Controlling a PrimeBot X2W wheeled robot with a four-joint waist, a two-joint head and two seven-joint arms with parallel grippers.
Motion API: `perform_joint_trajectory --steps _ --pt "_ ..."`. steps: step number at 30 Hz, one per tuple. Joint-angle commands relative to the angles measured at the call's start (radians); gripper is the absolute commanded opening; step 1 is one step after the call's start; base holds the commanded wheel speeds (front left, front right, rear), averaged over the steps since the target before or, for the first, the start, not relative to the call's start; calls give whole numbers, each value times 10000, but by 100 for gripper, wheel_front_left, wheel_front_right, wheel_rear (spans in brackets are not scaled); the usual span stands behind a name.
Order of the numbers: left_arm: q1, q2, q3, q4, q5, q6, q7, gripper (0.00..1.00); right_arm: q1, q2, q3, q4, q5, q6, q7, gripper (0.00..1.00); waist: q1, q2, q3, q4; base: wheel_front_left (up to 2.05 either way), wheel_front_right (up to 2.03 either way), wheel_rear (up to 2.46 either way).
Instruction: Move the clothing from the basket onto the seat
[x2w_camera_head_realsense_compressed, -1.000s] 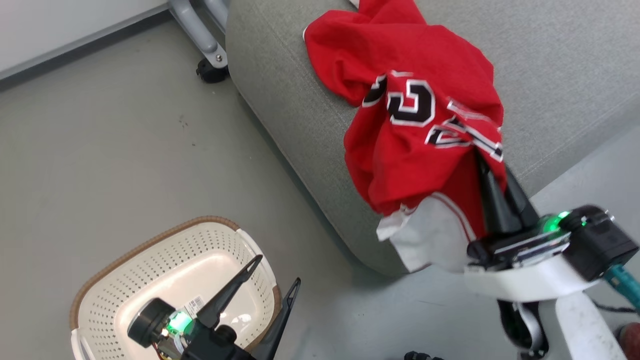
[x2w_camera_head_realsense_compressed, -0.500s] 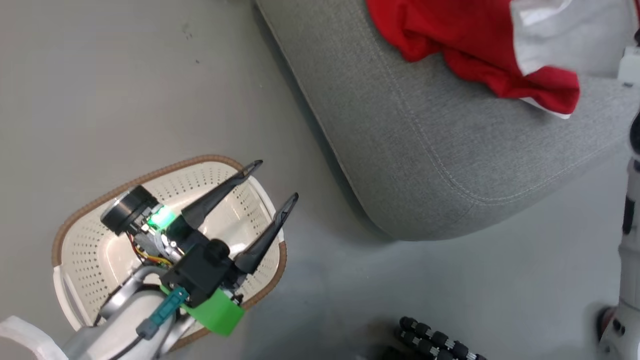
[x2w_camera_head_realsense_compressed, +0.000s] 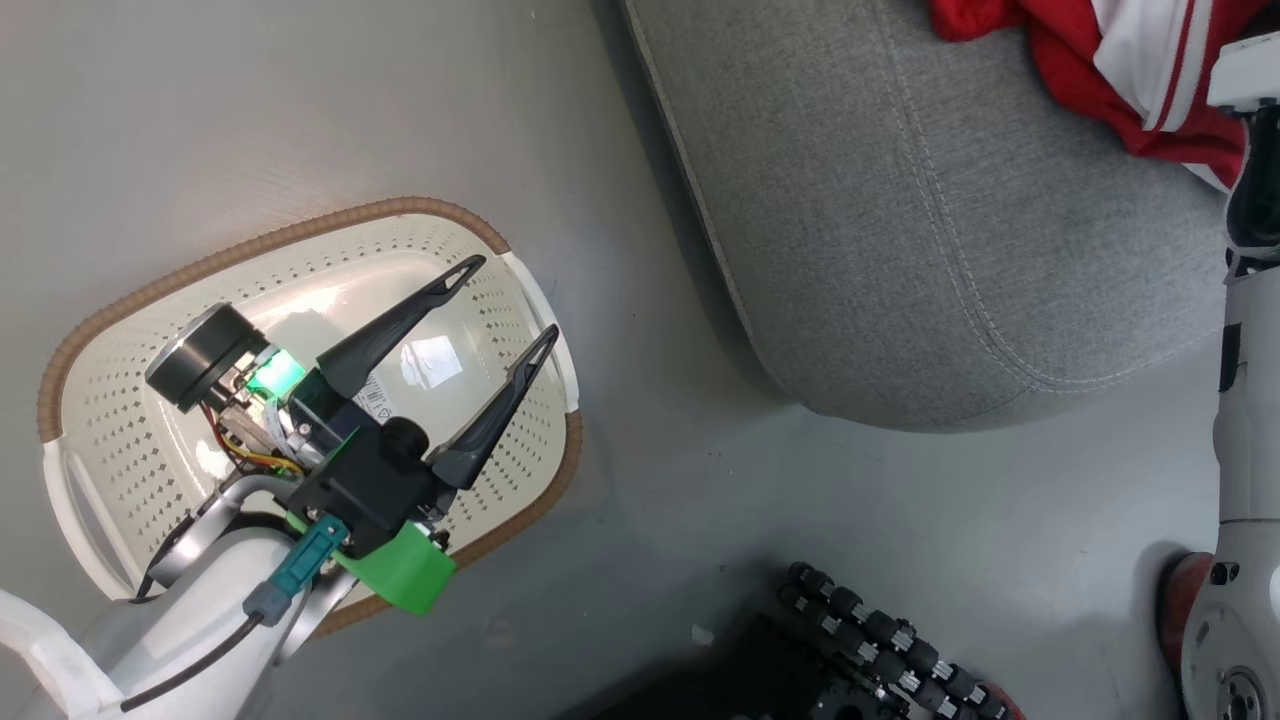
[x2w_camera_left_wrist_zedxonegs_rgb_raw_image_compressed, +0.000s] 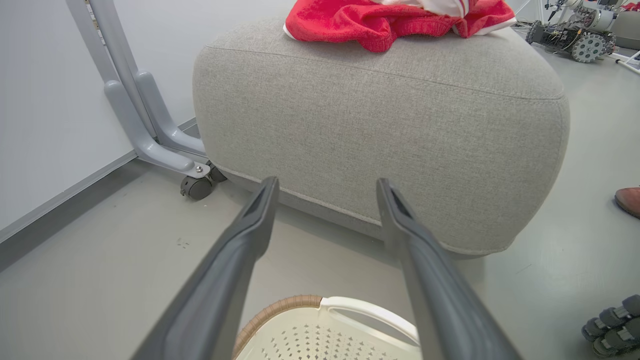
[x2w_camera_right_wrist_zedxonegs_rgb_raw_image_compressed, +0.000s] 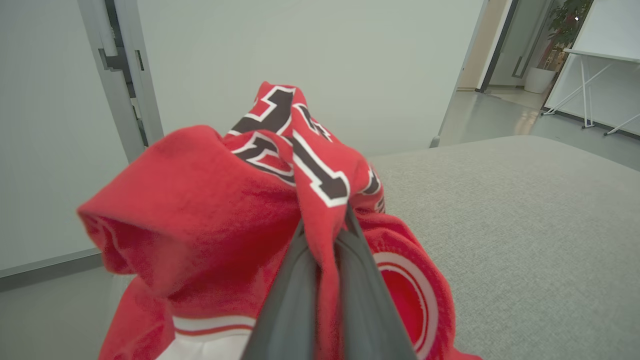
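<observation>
Left wrist view: castered grey stand (x2w_camera_left_wrist_zedxonegs_rgb_raw_image_compressed: 145, 135) beside seat (x2w_camera_left_wrist_zedxonegs_rgb_raw_image_compressed: 380, 125).

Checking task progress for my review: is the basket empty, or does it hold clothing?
Empty, as far as shows: the basket has a bare cream floor, no red fabric; the open left gripper above it hides part.

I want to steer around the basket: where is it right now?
The basket sits on the floor at the head view's lower left, to the left of the seat and apart from it, beneath the open left gripper.
</observation>
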Motion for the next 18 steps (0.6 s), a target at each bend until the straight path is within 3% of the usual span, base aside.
perform_joint_trajectory --steps 1,2,3,4,5,12,17,18 --pt "45 62 41 28 -100 103 -26 100 -145 39 -209 221 -244 -4 -34 0 -1 -1 116 100 0 0 0" --pt "93 21 41 71 -116 139 -32 100 -143 120 -295 361 -383 -4 -32 0 -1 -1 65 112 0 0 0" --pt "144 -47 32 142 -151 202 -47 100 -109 280 -446 529 -536 -4 -32 29 -1 -1 -13 112 0 0 0" --pt "188 -113 6 231 -168 254 -64 100 -67 410 -651 605 -696 -4 -32 90 -1 -1 -120 92 0 0 0" --pt "215 -184 -21 295 -162 295 -86 100 -17 507 -829 562 -856 -4 -32 100 -1 -1 -211 84 0 0 0" --pt "530 -874 -152 1055 -387 616 -414 100 1566 1187 -1744 -1054 -1768 -7 -32 100 -1 -1 -1473 154 0 0 0" --pt "923 -1698 -4 1752 -889 866 -590 100 3260 1264 -913 -1361 -1304 -7 -32 100 -1 -1 -2637 399 0 0 0" --pt "1089 -2102 110 1964 -1009 953 -604 100 3878 1239 -564 -1372 -1100 -7 -32 100 -1 -1 -3100 563 0 0 0"
